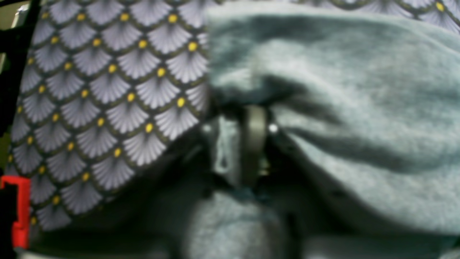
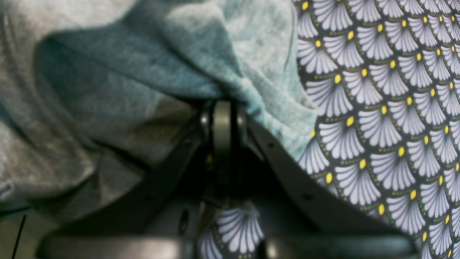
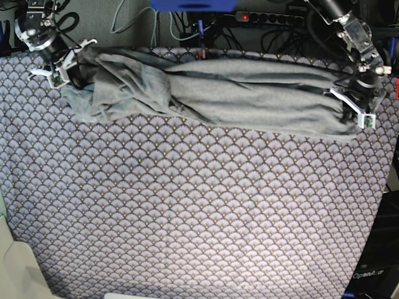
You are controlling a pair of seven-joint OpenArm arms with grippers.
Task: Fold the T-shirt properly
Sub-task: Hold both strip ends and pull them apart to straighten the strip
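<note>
Up close from the left wrist: left gripper (image 1: 248, 144) clamped on a bunched fold of the T-shirt (image 1: 352, 118), blurred grey fabric spilling right, tablecloth (image 1: 107, 93) on the left.

From the right wrist: right gripper (image 2: 222, 126) pinched shut on the T-shirt (image 2: 118, 82), cloth gathered above the jaws, tablecloth (image 2: 388, 108) to the right.

From the base: T-shirt (image 3: 249, 96) stretched in a long rumpled band along the far edge of the tablecloth (image 3: 187, 212), held at each end by right gripper (image 3: 62, 71) and left gripper (image 3: 356, 106).
</note>
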